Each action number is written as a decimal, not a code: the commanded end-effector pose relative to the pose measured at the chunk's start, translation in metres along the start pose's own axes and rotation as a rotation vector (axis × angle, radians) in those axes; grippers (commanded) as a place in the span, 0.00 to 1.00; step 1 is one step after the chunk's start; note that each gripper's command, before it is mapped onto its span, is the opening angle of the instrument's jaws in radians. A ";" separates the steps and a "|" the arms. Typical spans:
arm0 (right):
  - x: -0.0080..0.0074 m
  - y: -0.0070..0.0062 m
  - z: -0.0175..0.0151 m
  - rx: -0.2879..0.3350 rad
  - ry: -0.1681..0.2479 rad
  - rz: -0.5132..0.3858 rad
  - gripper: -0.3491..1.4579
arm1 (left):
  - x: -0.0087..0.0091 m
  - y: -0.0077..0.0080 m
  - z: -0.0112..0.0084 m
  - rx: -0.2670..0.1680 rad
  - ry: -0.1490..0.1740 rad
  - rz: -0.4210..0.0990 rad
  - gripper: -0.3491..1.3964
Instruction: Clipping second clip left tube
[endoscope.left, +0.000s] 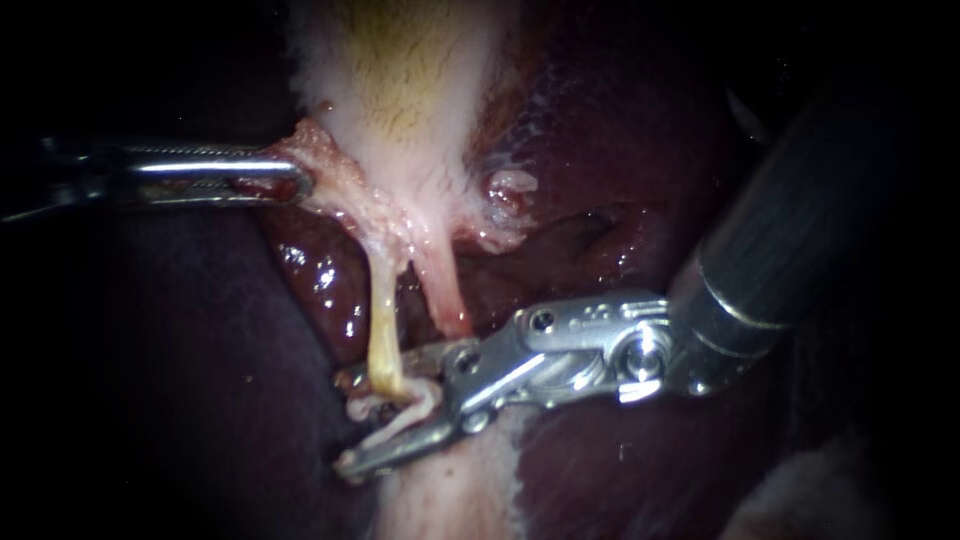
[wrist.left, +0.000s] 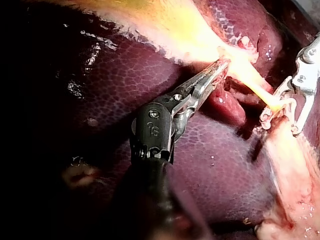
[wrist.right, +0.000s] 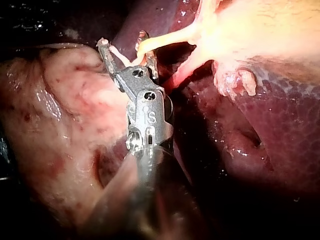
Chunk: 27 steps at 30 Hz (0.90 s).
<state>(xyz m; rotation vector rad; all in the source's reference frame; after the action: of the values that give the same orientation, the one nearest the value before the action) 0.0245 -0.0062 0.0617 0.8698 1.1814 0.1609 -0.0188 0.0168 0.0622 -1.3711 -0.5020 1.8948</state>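
Item, left tube (endoscope.left: 381, 320): pale yellow, hanging from the gallbladder (endoscope.left: 400, 90) at its neck, with the pinker right tube (endoscope.left: 445, 290) just beside it. Left instrument (endoscope.left: 290, 178): its pincer is clamping the ragged tissue at the gallbladder's neck. Right instrument (endoscope.left: 350, 425): its pincer is standing apart, straddling the left tube at the end far from the gallbladder. A whitish strand (endoscope.left: 400, 412) is lying inside the gap; I cannot tell whether it is clip or tissue. Hazards, as I am judging them: closing while the tube is sitting off-centre could be leaving it only partly clipped, and extra pull at the neck could be tearing this thin tube.
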 end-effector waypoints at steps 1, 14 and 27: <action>-0.0001 0.0002 -0.0003 -0.001 0.000 0.000 0.44 | 0.0000 0.0000 0.0000 0.000 0.000 0.000 0.00; -0.0002 0.0009 -0.0016 -0.003 0.000 0.004 0.24 | 0.0000 0.0000 0.0000 0.000 0.000 0.000 0.00; -0.0005 0.0013 -0.0027 -0.026 -0.031 0.028 0.00 | 0.0000 -0.0001 0.0001 0.000 0.000 0.000 0.00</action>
<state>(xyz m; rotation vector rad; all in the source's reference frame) 0.0222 -0.0040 0.0629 0.8731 1.1180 0.1990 -0.0188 0.0169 0.0622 -1.3715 -0.5021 1.8943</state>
